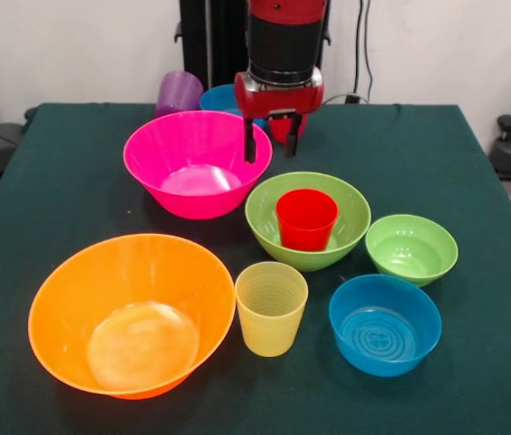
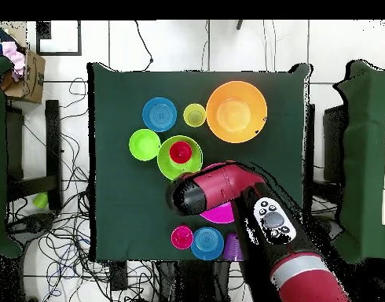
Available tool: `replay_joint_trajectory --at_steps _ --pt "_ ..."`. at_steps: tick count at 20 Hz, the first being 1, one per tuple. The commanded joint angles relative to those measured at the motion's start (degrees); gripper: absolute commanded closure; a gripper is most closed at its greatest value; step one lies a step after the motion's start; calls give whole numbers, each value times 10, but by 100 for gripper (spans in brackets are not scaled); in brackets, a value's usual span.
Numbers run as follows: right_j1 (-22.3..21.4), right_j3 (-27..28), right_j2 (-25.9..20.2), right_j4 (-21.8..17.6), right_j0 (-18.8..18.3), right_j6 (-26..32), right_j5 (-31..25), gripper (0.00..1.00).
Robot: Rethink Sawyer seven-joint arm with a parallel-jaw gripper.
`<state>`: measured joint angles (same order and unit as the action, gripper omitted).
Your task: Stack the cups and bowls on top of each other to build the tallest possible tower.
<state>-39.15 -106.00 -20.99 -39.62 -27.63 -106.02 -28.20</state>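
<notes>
My gripper [image 1: 272, 139] hangs open over the right rim of the hot pink bowl [image 1: 192, 172], one finger [image 1: 249, 145] inside the rim and the other outside, holding nothing. A bright red cup [image 1: 306, 217] stands upright in the medium lime green bowl [image 1: 265, 217] just in front. The yellow cup [image 1: 271, 308], orange bowl [image 1: 131, 313], small green bowl [image 1: 411, 249] and a blue bowl [image 1: 385, 323] stand apart nearer the front. Behind the gripper are a purple cup [image 1: 179, 92], another blue bowl [image 1: 219, 98] and a pinkish-red cup [image 2: 182, 237]. In the overhead view the arm [image 2: 219, 187] hides the gripper.
The dark green table [image 1: 74, 181] has bare cloth at its left and right sides. Chairs and cables surround it on the floor.
</notes>
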Motion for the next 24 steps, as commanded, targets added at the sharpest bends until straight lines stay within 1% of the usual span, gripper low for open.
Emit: replay_joint_trajectory --at_steps 1,2,6,9,12,19,20,24 --pt "67 52 20 -67 13 8 30 0" --pt "77 58 21 -70 13 6 33 0" --pt "93 69 32 -82 20 -7 47 0" --pt "96 68 32 -78 19 -5 48 0" --pt "113 78 38 -82 24 -9 58 0" --pt "111 76 38 -79 24 -3 54 0" --pt "111 75 38 -80 24 -3 56 100" --pt "111 74 37 -79 22 -2 56 100"
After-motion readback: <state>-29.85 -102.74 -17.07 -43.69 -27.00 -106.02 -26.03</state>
